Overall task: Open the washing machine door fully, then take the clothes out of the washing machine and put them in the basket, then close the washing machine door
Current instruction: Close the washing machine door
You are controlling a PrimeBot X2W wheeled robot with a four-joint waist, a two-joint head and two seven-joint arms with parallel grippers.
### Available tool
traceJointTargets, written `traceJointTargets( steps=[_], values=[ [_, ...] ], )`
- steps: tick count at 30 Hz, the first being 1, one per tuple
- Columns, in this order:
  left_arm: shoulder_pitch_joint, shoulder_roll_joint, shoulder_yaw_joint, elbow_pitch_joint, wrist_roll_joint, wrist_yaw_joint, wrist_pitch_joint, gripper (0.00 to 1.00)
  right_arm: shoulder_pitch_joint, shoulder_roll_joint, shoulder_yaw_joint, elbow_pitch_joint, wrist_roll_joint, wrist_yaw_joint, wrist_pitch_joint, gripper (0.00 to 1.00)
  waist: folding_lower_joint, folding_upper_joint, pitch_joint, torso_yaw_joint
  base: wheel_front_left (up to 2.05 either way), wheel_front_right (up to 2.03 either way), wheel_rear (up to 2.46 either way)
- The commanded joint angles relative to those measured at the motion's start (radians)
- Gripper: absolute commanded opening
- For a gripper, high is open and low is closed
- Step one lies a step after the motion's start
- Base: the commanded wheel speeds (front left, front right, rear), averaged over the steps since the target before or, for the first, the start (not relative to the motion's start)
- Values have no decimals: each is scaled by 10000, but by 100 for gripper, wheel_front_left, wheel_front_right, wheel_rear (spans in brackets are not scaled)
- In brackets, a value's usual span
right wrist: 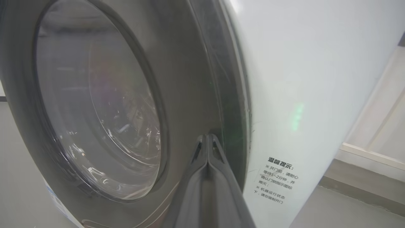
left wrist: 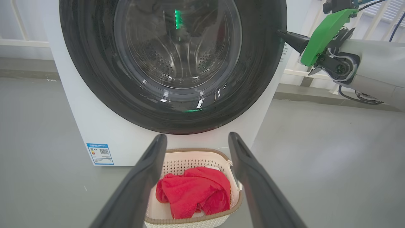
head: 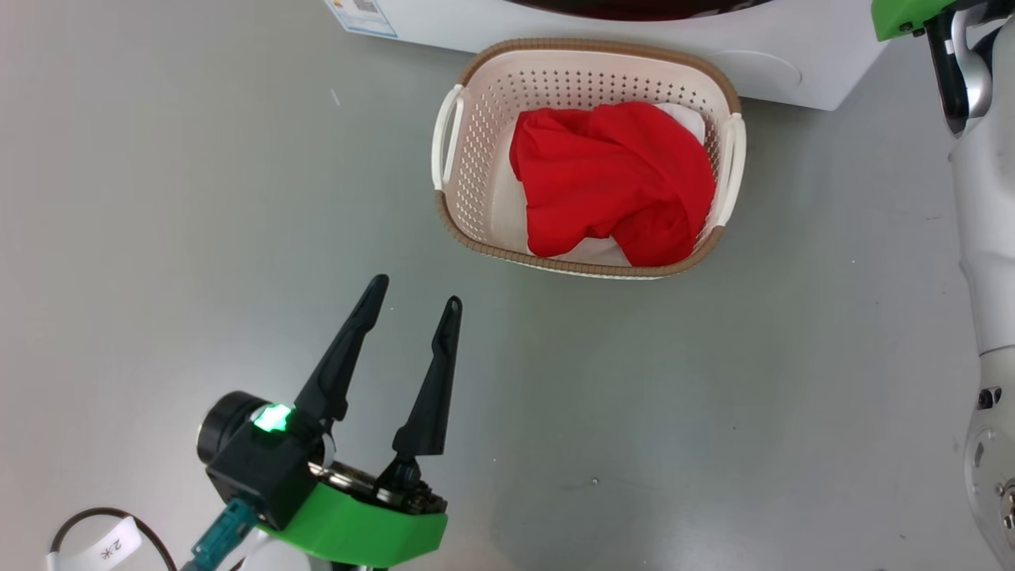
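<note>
The clothes (head: 610,182), a red bundle with some white, lie in the cream basket (head: 595,47) on the floor in front of the washing machine (head: 793,71). My left gripper (head: 417,292) hangs open and empty over the floor, short of the basket's near left corner. In the left wrist view the left gripper (left wrist: 196,136) frames the basket (left wrist: 196,151) and the clothes (left wrist: 196,190). The washing machine door (left wrist: 95,63) lies flat against the machine's front (left wrist: 79,110). My right gripper (right wrist: 208,136) is shut, its tips pressed on the door's black rim (right wrist: 190,79) at the right edge, with the same gripper (left wrist: 284,35) visible from the left wrist.
Grey floor surrounds the basket on the left, right and near sides. A blue label (left wrist: 100,153) sits low on the machine's front. My right arm (head: 983,238) runs down the head view's right edge. A pale wall with railings stands behind the machine.
</note>
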Motion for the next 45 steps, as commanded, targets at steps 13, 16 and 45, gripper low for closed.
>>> traceJointTargets(
  steps=[13,16,45],
  values=[
    [-17,81,533,-200,-324,-181,-78,100,1427,612,1052,-1314,1190,-11,-53,4,0,-1,-591,-829,0,0,0],
    [26,80,602,-260,-374,-220,-78,100,1915,627,1309,-1527,1476,-11,-53,38,0,-1,-831,-1029,0,0,0],
    [1083,184,1851,-557,603,422,-78,100,7012,635,1568,-4979,2485,-11,-53,100,0,-1,-2879,-2628,0,0,0]
  ],
)
